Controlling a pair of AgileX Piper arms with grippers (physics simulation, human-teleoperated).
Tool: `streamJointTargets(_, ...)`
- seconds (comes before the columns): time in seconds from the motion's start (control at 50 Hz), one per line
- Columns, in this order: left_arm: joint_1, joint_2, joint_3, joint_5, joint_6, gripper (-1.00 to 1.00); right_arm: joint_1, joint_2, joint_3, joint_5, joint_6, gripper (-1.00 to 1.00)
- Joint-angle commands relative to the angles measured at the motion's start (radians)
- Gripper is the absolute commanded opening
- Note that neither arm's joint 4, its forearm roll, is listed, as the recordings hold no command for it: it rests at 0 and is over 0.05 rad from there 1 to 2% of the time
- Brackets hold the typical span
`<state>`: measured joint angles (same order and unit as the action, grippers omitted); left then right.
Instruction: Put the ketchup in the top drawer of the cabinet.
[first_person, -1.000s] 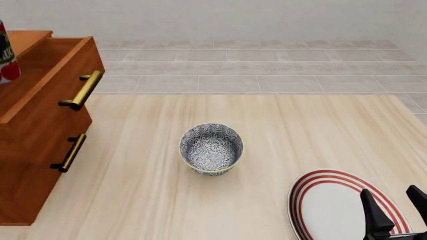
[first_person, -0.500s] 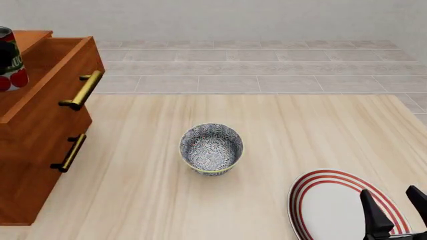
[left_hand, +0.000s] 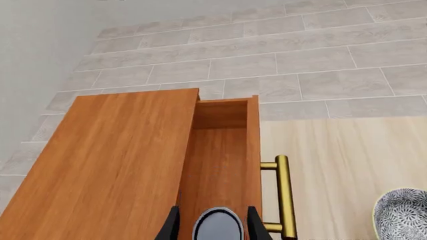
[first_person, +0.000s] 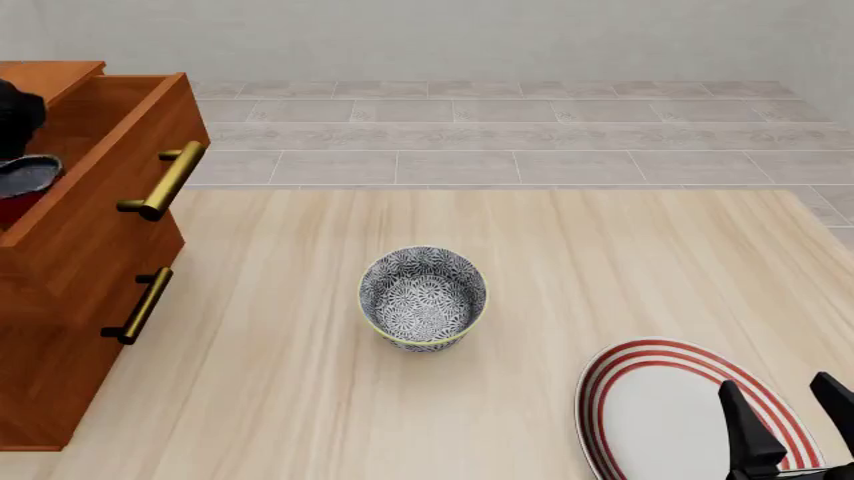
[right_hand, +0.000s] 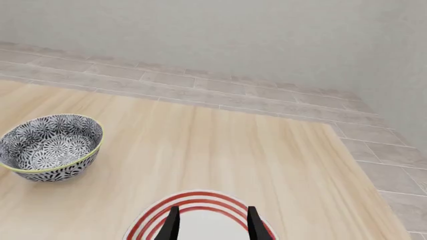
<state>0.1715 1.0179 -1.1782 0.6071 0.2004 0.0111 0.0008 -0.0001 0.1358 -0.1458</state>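
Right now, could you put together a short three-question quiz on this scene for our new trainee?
1. True or false: the top drawer of the cabinet stands pulled open.
2. What has the left gripper let go of? A) the patterned bowl B) the ketchup C) the striped plate
3. Fill in: the right gripper hangs open over the ____.

Key
1. True; its inside shows from above in the left wrist view.
2. B; the ketchup sits inside the open drawer, free of the fingers, while the patterned bowl stands alone mid-table.
3. Striped plate.
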Motion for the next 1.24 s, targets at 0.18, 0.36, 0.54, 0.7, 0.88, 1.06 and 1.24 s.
streamJointTargets(0.18, -0.005, -0.003, -0.004, 0.005, 0.015, 1.0, 0.002, 0.0, 0.0, 0.003, 0.0, 1.0)
streamJointTargets(0.36, -0.024, -0.028, -0.031, 0.032, 0.01, 1.0, 0.001, 0.0, 0.0, 0.005, -0.002, 1.0)
streamJointTargets(0.54, -0.061, -0.109, -0.063, 0.085, 0.005, 1.0, 0.001, 0.0, 0.0, 0.004, -0.001, 1.0)
streamJointTargets(0.7, -0.121, -0.187, -0.13, 0.17, 0.014, 1.0, 0.001, 0.0, 0.0, 0.006, -0.005, 1.0)
streamJointTargets(0.88, -0.154, -0.244, -0.125, 0.214, 0.028, 1.0, 0.001, 0.0, 0.0, 0.004, -0.006, 1.0)
streamJointTargets(1.06, -0.207, -0.318, -0.123, 0.272, 0.039, 1.0, -0.003, 0.0, 0.0, -0.001, -0.007, 1.0)
streamJointTargets(1.24, -0.269, -0.374, -0.16, 0.342, 0.058, 1.0, 0.001, 0.0, 0.0, 0.001, -0.006, 1.0)
